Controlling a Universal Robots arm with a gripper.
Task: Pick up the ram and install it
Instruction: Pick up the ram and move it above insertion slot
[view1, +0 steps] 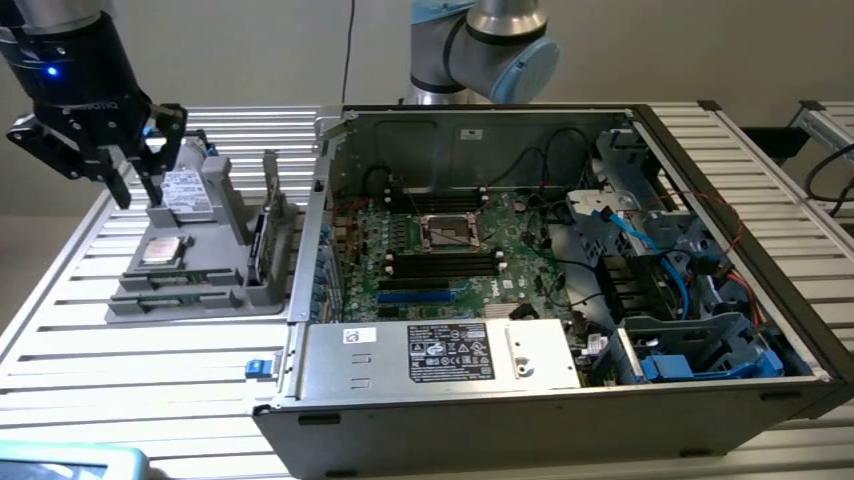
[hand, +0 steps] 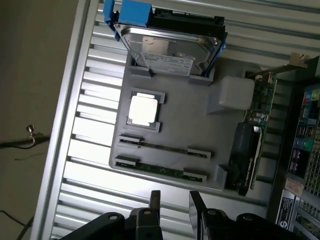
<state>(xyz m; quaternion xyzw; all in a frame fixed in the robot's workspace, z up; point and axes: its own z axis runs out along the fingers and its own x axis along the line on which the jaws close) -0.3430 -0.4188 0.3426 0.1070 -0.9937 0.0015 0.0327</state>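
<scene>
Fingers (hand: 155, 200) apart and empty, hanging over the bench (view1: 80, 330) near its edge at the exterior view's left, ram (hand: 161, 170) seated in the outermost slot of the grey tray (hand: 190, 125), tray just beside the open computer case (view1: 534, 400).

I count two ram sticks (hand: 164, 147) (hand: 160, 169), one processor chip (hand: 145, 110), one hard drive (hand: 170, 50) and one upright card (hand: 256, 140) on one grey tray (hand: 200, 120), plus one computer case (view1: 534, 430).
</scene>
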